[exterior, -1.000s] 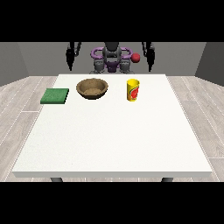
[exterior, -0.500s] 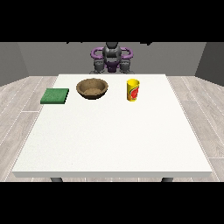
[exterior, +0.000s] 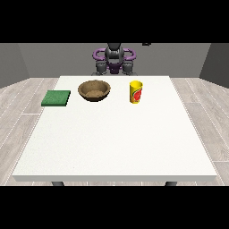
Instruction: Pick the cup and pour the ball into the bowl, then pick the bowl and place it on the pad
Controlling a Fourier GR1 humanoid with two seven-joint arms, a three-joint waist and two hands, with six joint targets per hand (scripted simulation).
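Change first: no longer raised at the top of the view as a second ago, but higher still, almost wholly out of it. Means no reach begun; leaves the whole task ahead, starting with the pick of the cup.

Stands upright and untouched at the far right of the desk: cup (exterior: 136,91), yellow with a red mark. Sits just to its left, apart from it: bowl (exterior: 94,90), brown, with nothing visible inside. Lies flat further left, near the desk's left edge: pad (exterior: 56,98), green, bare on top.

Hard to make out: hand at the view's right (exterior: 129,68) and hand at the view's left (exterior: 101,68), out of sight above the top edge but for a tiny dark tip. Cannot tell whether spread or curled, or holding anything; well apart from the cup.

Hidden: ball. Showed red beside the raised arm a second ago, shows nowhere now; possibly inside the cup, but cannot tell from this angle.
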